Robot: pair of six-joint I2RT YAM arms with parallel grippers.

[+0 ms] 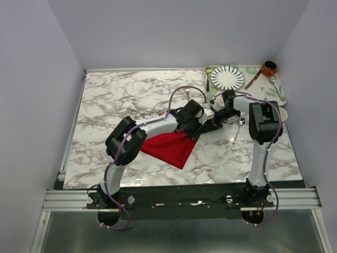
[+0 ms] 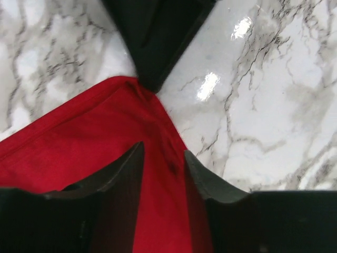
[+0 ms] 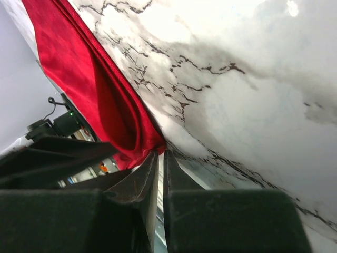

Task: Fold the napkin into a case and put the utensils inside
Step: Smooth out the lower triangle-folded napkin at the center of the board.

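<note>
The deep-red napkin (image 1: 171,147) lies folded on the marble, with one corner pointing toward the grippers. My right gripper (image 1: 209,125) is shut on that corner (image 3: 150,145), its fingertips low on the table (image 3: 159,153). My left gripper (image 1: 195,128) sits just behind the corner with its jaws partly apart (image 2: 163,153). They straddle the napkin's edge (image 2: 79,142), and red cloth fills the gap. The right gripper's black fingers (image 2: 152,42) meet the corner at the top of the left wrist view. A silver utensil (image 1: 238,129) lies on the marble to the right. No narrow case shape shows.
A tray (image 1: 284,97) at the back right holds a striped plate (image 1: 227,77), a gold spoon (image 1: 208,76), a brown wooden utensil (image 1: 254,79), a brown cup (image 1: 269,67) and a silver utensil (image 1: 274,83). Both arms meet mid-table.
</note>
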